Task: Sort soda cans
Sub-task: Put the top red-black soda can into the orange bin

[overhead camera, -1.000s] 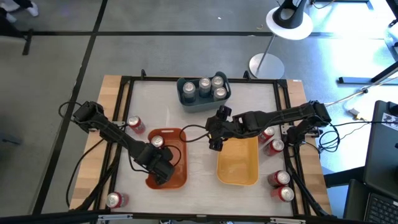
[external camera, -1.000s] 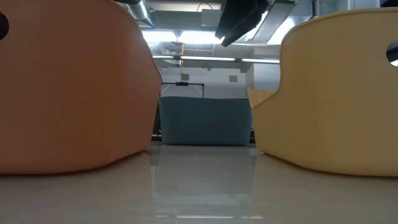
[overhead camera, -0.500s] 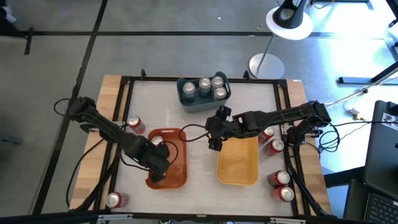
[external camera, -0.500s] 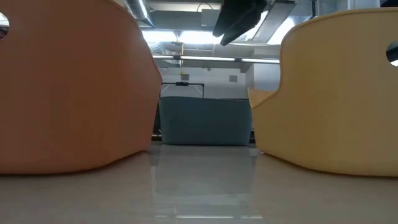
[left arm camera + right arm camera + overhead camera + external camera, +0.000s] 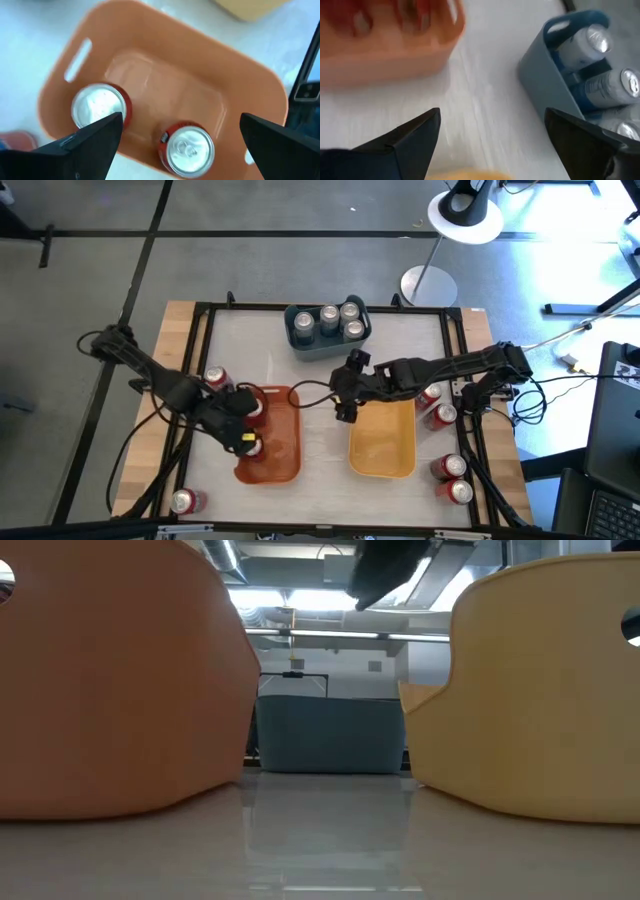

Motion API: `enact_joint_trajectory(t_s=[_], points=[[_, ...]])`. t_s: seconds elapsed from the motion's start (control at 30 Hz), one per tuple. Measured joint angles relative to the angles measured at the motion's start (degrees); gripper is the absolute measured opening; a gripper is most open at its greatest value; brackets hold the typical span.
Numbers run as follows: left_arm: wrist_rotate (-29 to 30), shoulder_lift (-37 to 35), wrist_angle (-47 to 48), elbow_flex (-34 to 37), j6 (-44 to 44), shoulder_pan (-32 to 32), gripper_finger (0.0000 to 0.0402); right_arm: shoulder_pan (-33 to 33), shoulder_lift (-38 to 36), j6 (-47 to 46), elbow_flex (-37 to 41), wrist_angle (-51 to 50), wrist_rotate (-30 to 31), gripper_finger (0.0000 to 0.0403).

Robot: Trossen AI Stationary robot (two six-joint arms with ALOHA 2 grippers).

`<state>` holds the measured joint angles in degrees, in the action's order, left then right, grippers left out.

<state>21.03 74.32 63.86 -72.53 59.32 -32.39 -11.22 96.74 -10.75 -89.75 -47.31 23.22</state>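
Observation:
The orange bin [image 5: 275, 435] holds two upright red soda cans, one [image 5: 100, 105] toward its far end and one [image 5: 187, 145] toward its near end. My left gripper [image 5: 240, 432] [image 5: 181, 119] hangs open above the bin's left rim, holding nothing. My right gripper [image 5: 345, 402] [image 5: 491, 115] hovers open over the table between the orange bin and the yellow bin [image 5: 382, 440], also with nothing in it. In the low view it shows as a dark shape [image 5: 385, 562] at the top. Several silver-grey cans stand in the blue-grey bin [image 5: 300, 340] at the far middle.
Loose red cans stand on the table: one left of the orange bin [image 5: 216, 379], one at the near left corner [image 5: 185, 501], and several along the right edge [image 5: 442, 415] [image 5: 455, 480]. Nothing lies in the yellow bin. A black frame rail [image 5: 200, 360] borders the table.
My left gripper has risen out of the orange bin and shifted slightly toward the table's far edge, tipping less steeply downward. Where it was, a second red can now stands in the bin's near half.

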Motion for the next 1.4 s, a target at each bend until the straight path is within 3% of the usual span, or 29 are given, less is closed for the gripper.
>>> enact_joint_trajectory(t_s=[0.13,0.27,0.5,0.77,1.1,1.4], points=[[1.19,-1.31,0.02,0.0,-0.8,-0.8,0.0388,0.0,-0.65,-0.53,-4.18,-10.73,-1.37,0.0356],[1.17,-1.92,0.02,0.0,-0.85,-1.54,0.0388,-0.02,-2.87,-6.09,-8.46,-22.79,1.76,0.0356],[4.57,-1.72,0.0,0.0,-2.78,-1.5,0.0388,0.87,-10.17,-22.6,-5.85,-41.86,2.76,0.0356],[4.75,-1.72,-0.02,0.0,-4.29,-1.5,0.0388,1.58,-19.76,-34.05,6.19,-42.8,0.38,0.0356],[4.9,-1.7,-0.43,0.0,-3.69,-2.21,0.0388,4.45,-29.56,-40.39,20.42,-42.76,-19.66,0.0356],[5.56,-1.7,-5.63,0.0,-6.02,-2.18,0.0388,1.33,-31.9,-43.98,27.9,-42.64,-24.48,0.0356]])
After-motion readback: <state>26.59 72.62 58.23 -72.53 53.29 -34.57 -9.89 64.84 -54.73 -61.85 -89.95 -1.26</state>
